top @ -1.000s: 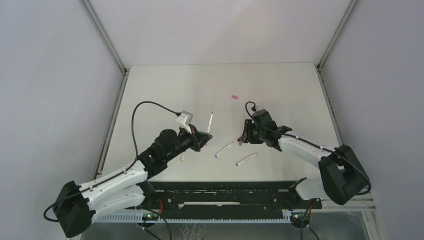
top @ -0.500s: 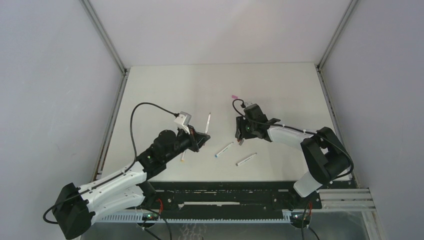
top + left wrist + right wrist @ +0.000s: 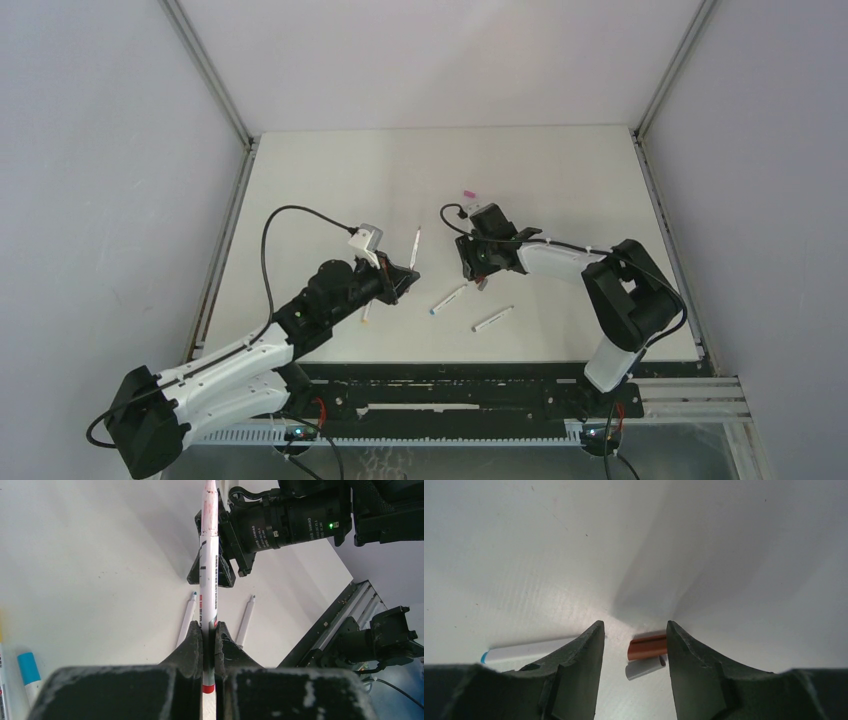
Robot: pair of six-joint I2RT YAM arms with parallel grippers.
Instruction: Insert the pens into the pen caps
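My left gripper (image 3: 209,635) is shut on a white pen (image 3: 208,580) with a red band at its lower end; its pinkish tip points up and away. In the top view this pen (image 3: 415,246) rises from the left gripper (image 3: 405,276). My right gripper (image 3: 634,645) is open, low over the table. A brown-orange pen cap (image 3: 647,647) and a grey pen cap (image 3: 644,668) lie between its fingers, close to the right one. From above, the right gripper (image 3: 471,264) faces the held pen. A pink cap (image 3: 468,191) lies further back.
Two loose pens lie on the white table: one blue-tipped (image 3: 448,298), one nearer the front (image 3: 492,318). Another pen (image 3: 366,313) sits under the left arm, and a blue-ended one (image 3: 29,672) shows at the left wrist view's lower left. Grey walls stand on three sides.
The right arm has swung left toward the table's middle, bringing its gripper over the two caps with the jaws slightly wider. The left arm holds its pen still.
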